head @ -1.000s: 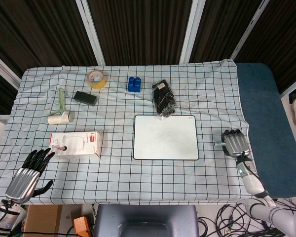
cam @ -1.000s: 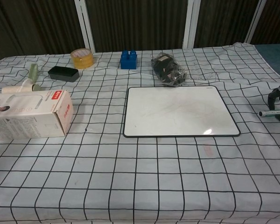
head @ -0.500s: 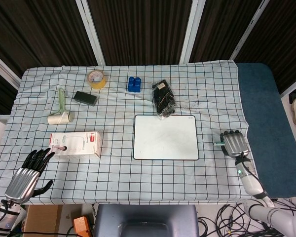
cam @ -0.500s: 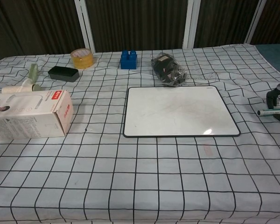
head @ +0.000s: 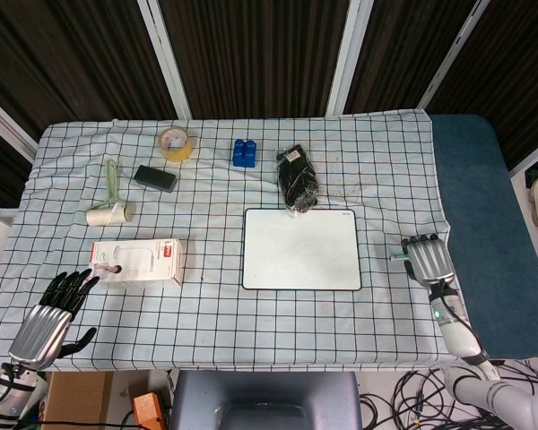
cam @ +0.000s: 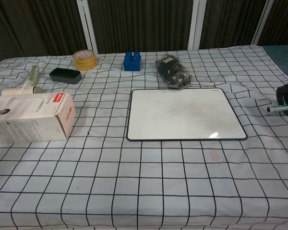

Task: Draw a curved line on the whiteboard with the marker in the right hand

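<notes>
The right hand [head: 428, 261] is rising above the right edge of the surface [head: 215, 313], its fingers [cam: 283, 92] clamped on the marker [cam: 280, 108], which lies roughly level with its tip toward the whiteboard [head: 301, 249]. Hand and marker sit well apart from the whiteboard, which lies flat near the centre. The left hand [head: 49, 313] sits at the near-left corner, fingers apart, holding nothing, just below the white box [head: 136, 262].
</notes>
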You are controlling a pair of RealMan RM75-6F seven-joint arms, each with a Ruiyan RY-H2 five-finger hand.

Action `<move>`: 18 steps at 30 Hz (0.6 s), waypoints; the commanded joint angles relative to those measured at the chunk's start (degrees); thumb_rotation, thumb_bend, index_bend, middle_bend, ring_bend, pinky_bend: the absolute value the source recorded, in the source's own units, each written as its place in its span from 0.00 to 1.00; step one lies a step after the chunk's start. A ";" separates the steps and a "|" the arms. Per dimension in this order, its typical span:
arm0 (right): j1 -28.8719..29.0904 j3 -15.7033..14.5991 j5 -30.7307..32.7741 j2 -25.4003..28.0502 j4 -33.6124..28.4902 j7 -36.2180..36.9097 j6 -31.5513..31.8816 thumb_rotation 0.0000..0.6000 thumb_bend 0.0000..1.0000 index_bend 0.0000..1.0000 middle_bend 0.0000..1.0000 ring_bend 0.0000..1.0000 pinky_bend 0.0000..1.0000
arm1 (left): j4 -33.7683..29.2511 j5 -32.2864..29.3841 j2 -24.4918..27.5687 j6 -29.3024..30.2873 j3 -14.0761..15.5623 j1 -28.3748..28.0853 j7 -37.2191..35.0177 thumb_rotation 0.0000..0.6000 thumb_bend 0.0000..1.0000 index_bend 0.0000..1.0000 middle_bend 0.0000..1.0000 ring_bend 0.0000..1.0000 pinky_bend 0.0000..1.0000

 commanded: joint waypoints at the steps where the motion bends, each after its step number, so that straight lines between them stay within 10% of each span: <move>1: -0.17 0.07 -0.30 0.10 -0.20 0.35 0.45 1.00 0.37 0.75 0.50 0.43 0.44 | 0.01 -0.04 -0.01 -0.07 0.00 -0.03 0.01 1.00 0.30 0.00 0.00 0.00 0.00; 10: -0.28 0.71 -2.33 -3.00 2.81 9.69 2.88 1.00 0.37 0.90 0.61 0.57 0.61 | 0.03 -0.27 -0.06 -0.34 -0.08 -0.15 -0.05 1.00 0.30 0.00 0.00 0.00 0.00; 18: 0.31 6.71 -2.22 -9.74 6.15 35.78 9.49 1.00 0.39 1.00 0.70 0.67 0.71 | 0.05 -0.46 0.03 -0.38 -0.17 -0.19 -0.27 1.00 0.30 0.00 0.00 0.00 0.00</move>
